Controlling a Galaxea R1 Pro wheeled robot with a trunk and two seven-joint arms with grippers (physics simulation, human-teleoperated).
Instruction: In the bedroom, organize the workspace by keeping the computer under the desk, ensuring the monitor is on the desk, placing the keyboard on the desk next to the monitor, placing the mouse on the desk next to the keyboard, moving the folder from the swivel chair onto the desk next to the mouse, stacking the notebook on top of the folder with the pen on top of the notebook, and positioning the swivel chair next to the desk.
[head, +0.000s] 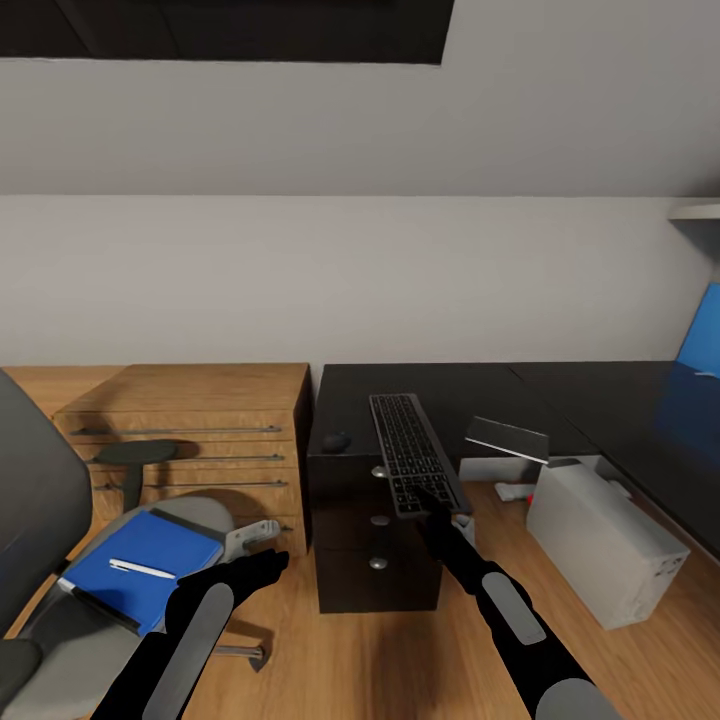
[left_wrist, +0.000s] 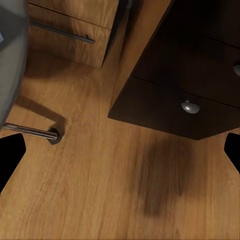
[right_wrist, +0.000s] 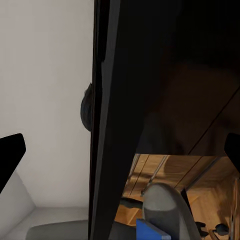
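The dark-keyed keyboard (head: 411, 451) lies on the black desk (head: 470, 385), its near end jutting past the front edge. My right gripper (head: 436, 503) is at that end, open, with the thin keyboard slab (right_wrist: 107, 125) between its fingers. The small black mouse (head: 335, 441) sits on the desk left of the keyboard. On the grey swivel chair (head: 40, 500) at the left lies the blue folder (head: 150, 555) with the white pen (head: 141, 569) on top. My left gripper (head: 262, 566) hangs open beside the seat. The pale computer (head: 603, 540) stands on the floor under the desk. The monitor is partly in view at the far right.
A light wooden chest (head: 200, 430) with bar handles stands between chair and desk. The desk's drawers carry silver knobs (left_wrist: 190, 106). A chrome chair leg (left_wrist: 35, 132) crosses the wood floor. A flat grey panel (head: 507, 438) sits at the desk's inner corner, the monitor's blue screen (head: 703, 335) far right.
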